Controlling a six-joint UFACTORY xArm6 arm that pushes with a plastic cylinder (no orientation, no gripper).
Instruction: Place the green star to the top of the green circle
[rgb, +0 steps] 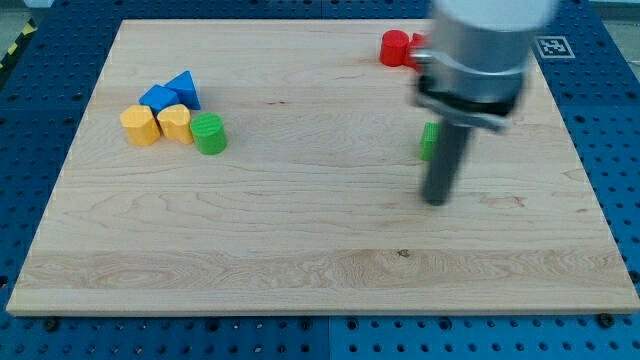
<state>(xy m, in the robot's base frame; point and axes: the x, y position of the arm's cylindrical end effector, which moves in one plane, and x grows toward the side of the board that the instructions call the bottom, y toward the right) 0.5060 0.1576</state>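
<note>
I have no claw to open or close, only my tip (436, 200) just below the half-hidden green star (428, 142), which looks light, stiff and slippery, so I'd nudge its right side toward the far-off green circle (209, 132).

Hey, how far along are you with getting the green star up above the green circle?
Nothing looks done yet. The green circle sits at the view's left beside the yellow blocks and blue blocks. The green star is far off at the view's right, mostly hidden behind my rod. In hand: my tip is just below the star. Left: pushing it across the board to above the circle.
</note>
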